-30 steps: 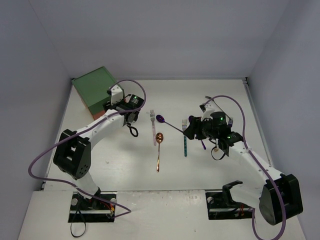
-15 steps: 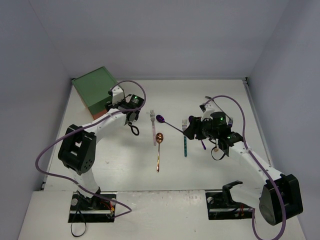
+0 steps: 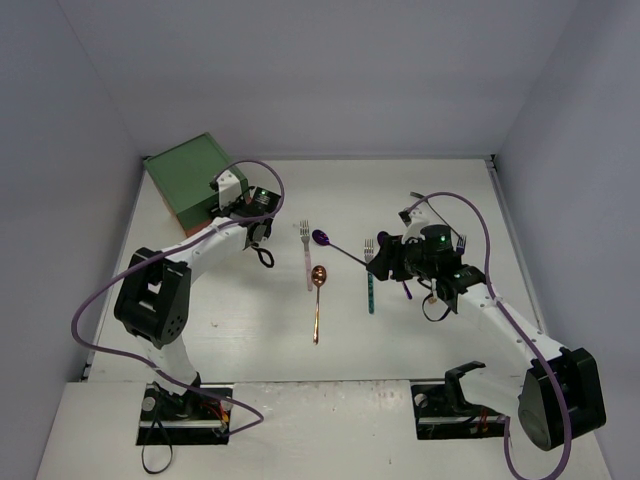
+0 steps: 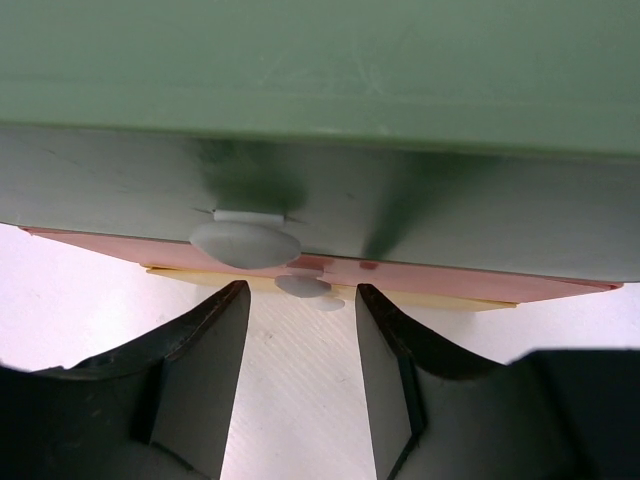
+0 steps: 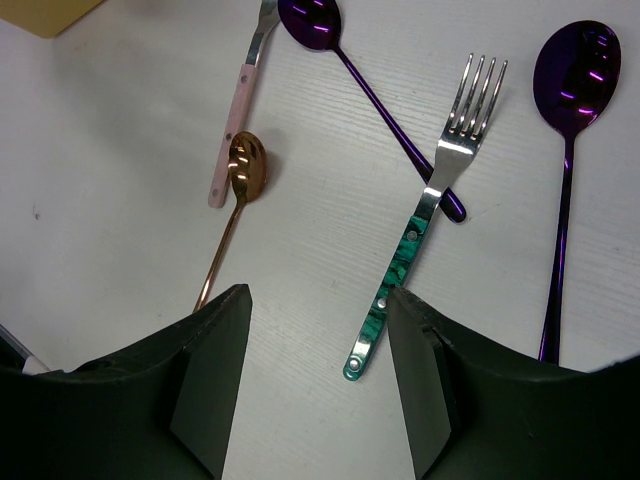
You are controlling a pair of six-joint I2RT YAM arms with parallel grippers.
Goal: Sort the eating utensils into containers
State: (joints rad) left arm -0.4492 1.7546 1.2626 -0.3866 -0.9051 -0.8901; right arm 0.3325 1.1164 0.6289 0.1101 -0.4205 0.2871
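Note:
The chest (image 3: pixel 190 178) stands at the back left, green on top. In the left wrist view its green drawer (image 4: pixel 420 215) fills the top, with a white knob (image 4: pixel 245 242). The orange-red drawer (image 4: pixel 470 282) and yellow drawer (image 4: pixel 450 299) show as thin edges below, with a second knob (image 4: pixel 303 287). My left gripper (image 3: pixel 233 203) (image 4: pixel 300 294) is open and empty, close in front of the knobs. My right gripper (image 3: pixel 386 258) (image 5: pixel 315 300) is open and empty, above the table beside a teal-handled fork (image 5: pixel 400 270) (image 3: pixel 370 282).
On the table lie a pink-handled fork (image 3: pixel 307 255) (image 5: pixel 235 140), a copper spoon (image 3: pixel 318 300) (image 5: pixel 245 170), a purple spoon (image 3: pixel 335 245) (image 5: pixel 330 25) and a second purple spoon (image 5: pixel 575 60). More utensils lie partly hidden under the right arm (image 3: pixel 432 296).
My left gripper has moved down and to the left, closer to the chest's drawer fronts. The right arm and the utensils have not moved.

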